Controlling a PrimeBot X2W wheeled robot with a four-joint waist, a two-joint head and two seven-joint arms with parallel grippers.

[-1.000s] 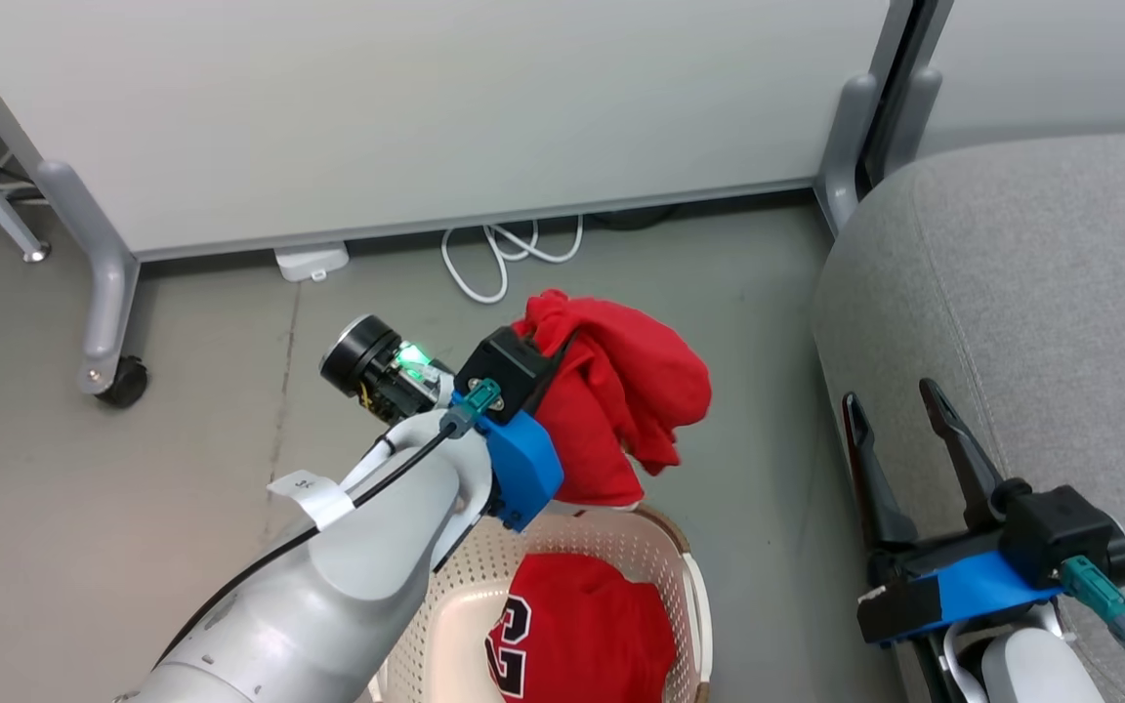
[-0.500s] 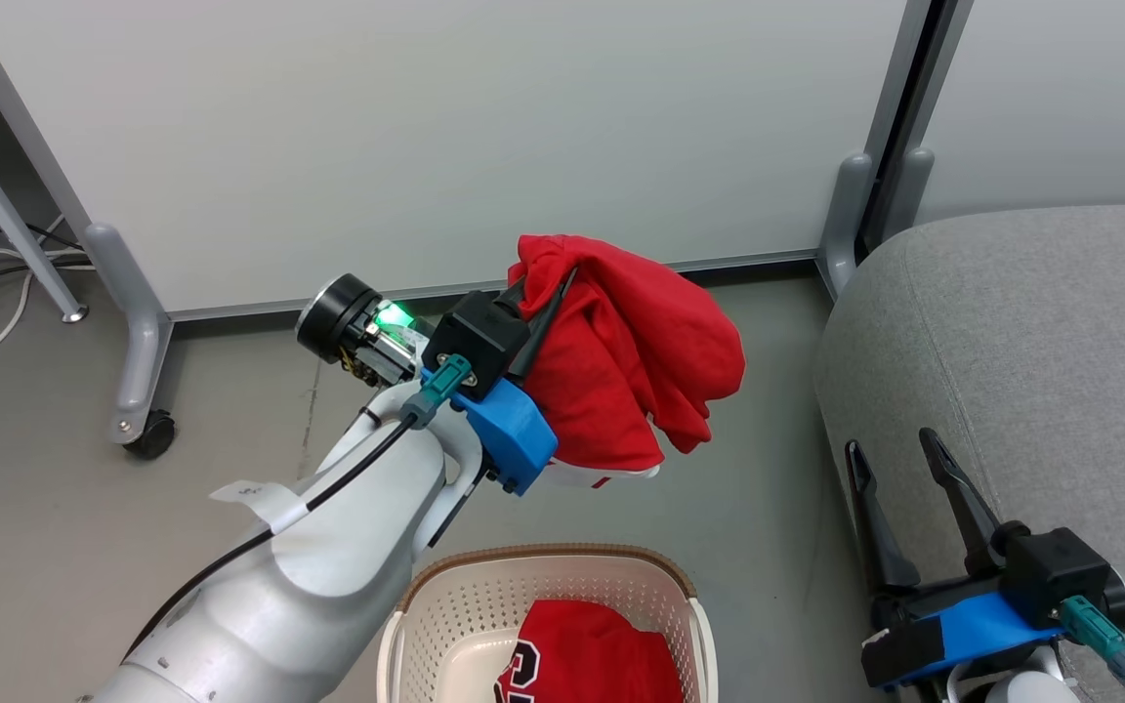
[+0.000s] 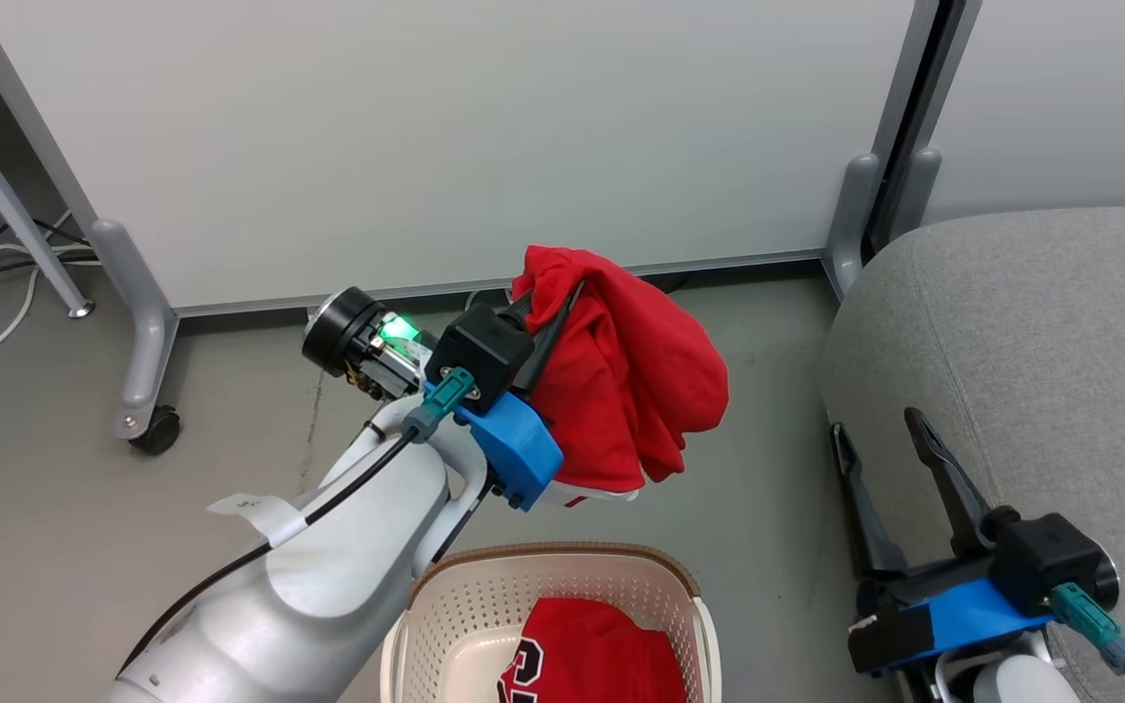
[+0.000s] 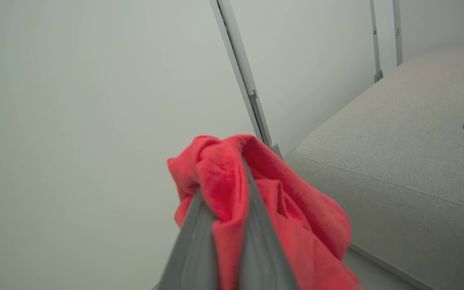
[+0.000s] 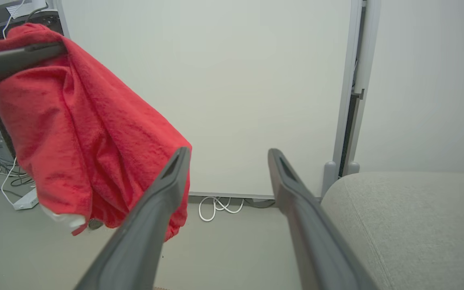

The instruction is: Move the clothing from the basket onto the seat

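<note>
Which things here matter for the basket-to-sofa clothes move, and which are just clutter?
Job:
- held red garment, pinched in the shut left hand
- lettered red garment, in the basket
- grey sofa
- right hand, open and empty

Lying about:
- white partition panel
- castor
- white cable loop
- power strip

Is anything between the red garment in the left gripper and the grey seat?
Nothing visible blocks it. The held garment hangs above bare floor, apart from the seat. The open right gripper is by the seat's edge.
</note>
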